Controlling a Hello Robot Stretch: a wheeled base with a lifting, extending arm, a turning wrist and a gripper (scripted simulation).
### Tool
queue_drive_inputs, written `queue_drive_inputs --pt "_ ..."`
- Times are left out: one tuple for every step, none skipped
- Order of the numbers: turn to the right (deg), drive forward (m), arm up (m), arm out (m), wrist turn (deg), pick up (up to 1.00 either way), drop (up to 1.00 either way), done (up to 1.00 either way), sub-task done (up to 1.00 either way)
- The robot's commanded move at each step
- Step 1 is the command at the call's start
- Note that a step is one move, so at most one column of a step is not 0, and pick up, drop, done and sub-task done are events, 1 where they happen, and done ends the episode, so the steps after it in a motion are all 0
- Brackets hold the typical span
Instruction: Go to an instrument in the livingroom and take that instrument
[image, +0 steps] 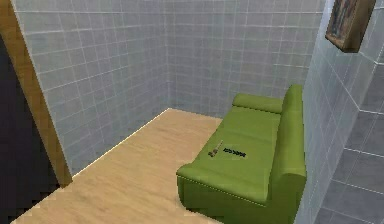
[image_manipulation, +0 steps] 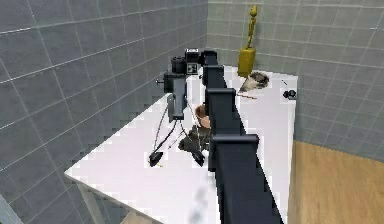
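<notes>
White surface (image_manipulation: 110, 165) strewn with small dark blobs (image_manipulation: 195, 150); which one is the instrument cannot be told. Gripper (image_manipulation: 176, 100) among them, fingers' state unreadable. Risk: taking the wrong item, or the arm (image_manipulation: 228, 130) nudging others off.

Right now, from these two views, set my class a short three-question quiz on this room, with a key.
1. True or false: the green upholstered sofa stands in a corner of grey tiled walls.
2. Which of these stands at the far end of the white rectangular table? A) a tall golden statue B) a red lamp C) a blue vase
3. Fill in: the pale plank floor beside the sofa is made of ____.
Key: 1 true; 2 A; 3 wood.
</notes>
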Motion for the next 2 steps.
queue_drive_inputs --pt "0.0 0.00 0.00 0.00 45.0 0.00 0.00 0.00 0.00" --pt "0.0 0.00 0.00 0.00 45.0 0.00 0.00 0.00 0.00"
